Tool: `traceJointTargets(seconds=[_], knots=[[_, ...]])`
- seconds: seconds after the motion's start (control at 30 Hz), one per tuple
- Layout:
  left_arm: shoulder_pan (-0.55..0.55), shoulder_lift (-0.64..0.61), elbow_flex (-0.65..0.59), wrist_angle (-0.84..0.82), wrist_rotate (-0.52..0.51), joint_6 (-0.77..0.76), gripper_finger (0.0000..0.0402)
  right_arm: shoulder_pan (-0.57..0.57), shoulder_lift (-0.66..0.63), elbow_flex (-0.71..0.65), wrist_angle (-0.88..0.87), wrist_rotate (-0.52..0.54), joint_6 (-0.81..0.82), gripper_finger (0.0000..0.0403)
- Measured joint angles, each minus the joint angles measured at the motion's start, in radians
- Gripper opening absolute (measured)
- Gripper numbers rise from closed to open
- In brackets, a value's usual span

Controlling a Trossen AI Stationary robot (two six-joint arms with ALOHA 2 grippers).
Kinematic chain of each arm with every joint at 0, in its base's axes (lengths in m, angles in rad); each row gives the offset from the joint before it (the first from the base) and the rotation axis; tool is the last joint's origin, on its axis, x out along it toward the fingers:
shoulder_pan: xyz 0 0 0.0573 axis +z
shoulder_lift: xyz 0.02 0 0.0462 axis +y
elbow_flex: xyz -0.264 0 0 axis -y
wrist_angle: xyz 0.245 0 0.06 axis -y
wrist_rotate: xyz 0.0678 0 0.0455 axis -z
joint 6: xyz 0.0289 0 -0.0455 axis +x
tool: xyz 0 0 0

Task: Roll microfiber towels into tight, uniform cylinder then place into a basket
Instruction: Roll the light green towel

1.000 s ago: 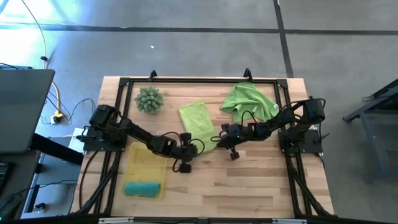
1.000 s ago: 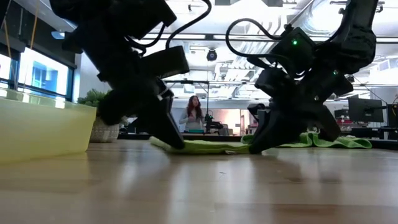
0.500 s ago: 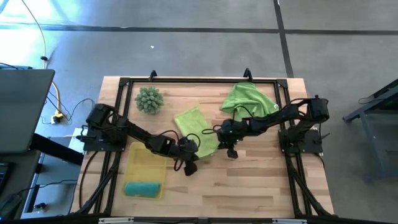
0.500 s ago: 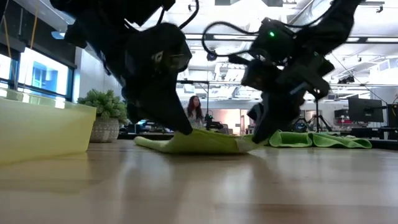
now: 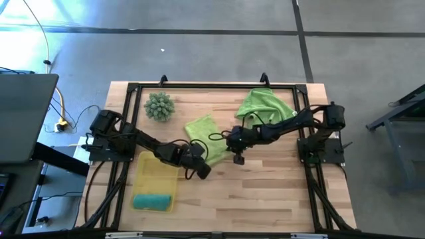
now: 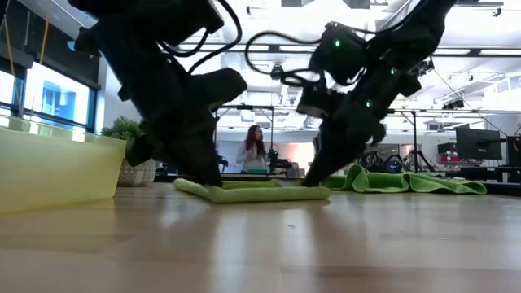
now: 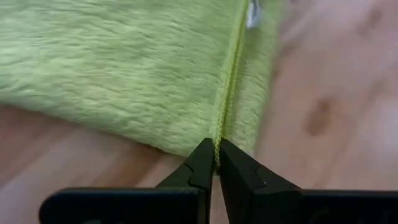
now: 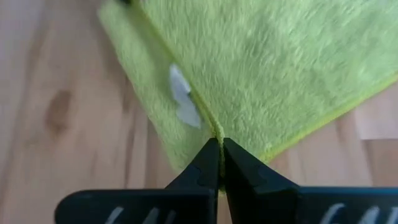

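A lime green microfiber towel [image 5: 204, 133] lies mid-table, its near edge thickened where it is turned over [image 6: 252, 192]. My left gripper [image 5: 200, 157] is shut on its near left end and my right gripper [image 5: 228, 141] on its near right end. A second lime green towel [image 5: 265, 106] lies crumpled at the far right. A rolled teal towel [image 5: 154, 200] rests in the near end of the yellow basket [image 5: 157, 174]. My left gripper pinches the towel's stitched hem [image 7: 219, 134] between its two fingers, slanting down from the table's left and near side. The towel's far part lies on the table. My right gripper pinches the hem [image 8: 214, 127] close to the white label [image 8: 182, 98], slanting down from the table's right. The cloth around its fingertips sits low on the table.
A spiky pale-green potted plant stands at the far left of the table. A black frame [image 5: 212, 86] borders the far edge and sides. Bare wood [image 5: 265, 192] spreads across the near right half.
My right gripper has gone up and toward the table's left, closing on the left gripper, which has rolled in place. The towel's near edge was lifted and turned over on itself while its far part stayed down. The towel now lies skewed and shorter.
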Motion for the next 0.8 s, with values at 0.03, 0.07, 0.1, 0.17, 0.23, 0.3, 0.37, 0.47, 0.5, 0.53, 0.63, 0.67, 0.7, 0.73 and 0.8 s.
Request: traceJointTargets(seconds=[0.03,0.07,0.1,0.17,0.23,0.3,0.37,0.47,0.5,0.53,0.63,0.67,0.7,0.73,0.8], knots=[[0.000,0.000,0.000,-0.008,-0.018,-0.012,0.0015,0.000,0.013,0.000,0.003,0.001,0.000,0.0001],[0.000,0.000,0.000,-0.009,-0.030,-0.013,0.0015,0.000,0.028,0.000,0.008,0.001,0.000,0.0001],[0.000,0.000,0.000,-0.010,-0.034,-0.010,0.0015,0.000,0.040,0.000,0.024,0.001,0.000,0.0001],[0.000,0.000,0.000,-0.010,-0.034,0.011,0.0015,0.000,0.053,0.002,0.042,0.001,0.000,0.0001],[0.000,0.000,0.000,-0.014,-0.036,0.029,0.0015,0.000,0.060,0.003,0.054,0.001,-0.006,0.0001],[0.000,0.000,0.000,-0.025,-0.037,0.045,0.0015,0.001,0.061,0.003,0.054,0.001,-0.035,0.0007],[0.000,0.000,0.000,-0.036,-0.043,0.059,0.0015,0.003,0.061,0.003,0.052,0.002,-0.057,0.0024],[0.002,0.000,0.000,-0.042,-0.052,0.088,0.0015,0.003,0.046,0.003,0.027,0.002,-0.062,0.0061],[0.005,0.000,0.000,-0.046,-0.052,0.097,0.0015,0.003,0.033,0.002,0.005,0.002,-0.071,0.0074],[0.008,0.000,0.000,-0.050,-0.052,0.100,0.0015,0.003,0.015,0.002,-0.028,0.002,-0.082,0.0085],[0.018,0.001,0.000,-0.058,-0.052,0.105,0.0015,0.001,-0.037,0.011,-0.129,0.002,-0.099,0.0108],[0.021,0.001,0.000,-0.059,-0.051,0.109,0.0015,0.002,-0.057,0.011,-0.148,0.002,-0.111,0.0112],[0.024,0.001,0.000,-0.060,-0.050,0.114,0.0015,0.008,-0.074,0.012,-0.159,-0.001,-0.121,0.0115],[0.028,0.001,0.000,-0.060,-0.045,0.121,0.0015,0.013,-0.087,0.013,-0.166,-0.002,-0.136,0.0116],[0.033,0.001,0.000,-0.061,-0.043,0.126,0.0015,0.031,-0.108,0.013,-0.183,-0.008,-0.163,0.0117]])
